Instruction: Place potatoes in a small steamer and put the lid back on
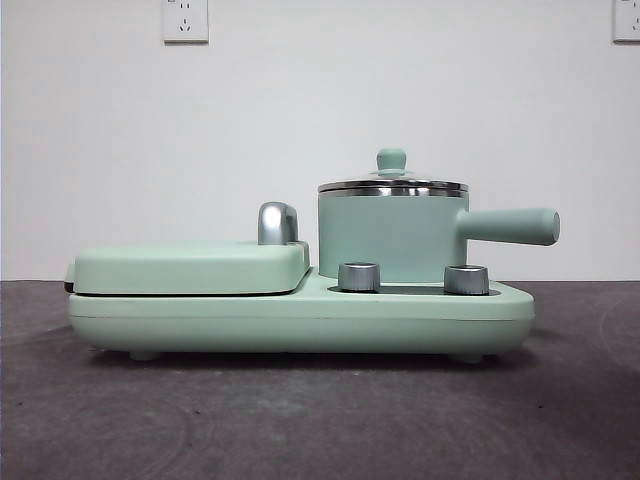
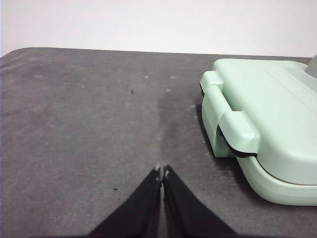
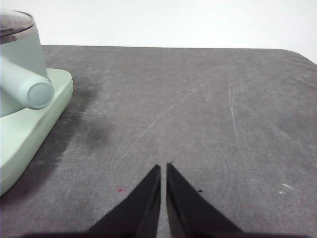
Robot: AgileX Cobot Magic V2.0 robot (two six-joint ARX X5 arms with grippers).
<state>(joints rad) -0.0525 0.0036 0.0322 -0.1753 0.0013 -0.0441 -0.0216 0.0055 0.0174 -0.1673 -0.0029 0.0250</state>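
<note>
While the lid (image 1: 392,186) sits on the small steamer (image 1: 392,238), no potato shows in any view, so its whereabouts cannot be told. Both arms wait off the steamer's base (image 1: 300,318): the right gripper (image 3: 163,167) lies beyond the steamer's handle (image 3: 27,84) end, the left gripper (image 2: 162,170) beyond the griddle cover (image 2: 267,114). Each has its jaws pressed together, empty. Judging by this, the right arm is nearer the lid.

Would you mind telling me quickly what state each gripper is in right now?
Left gripper: closed, holding nothing, above the bare table.
Right gripper: closed, holding nothing, above the table beside the small steamer.
</note>
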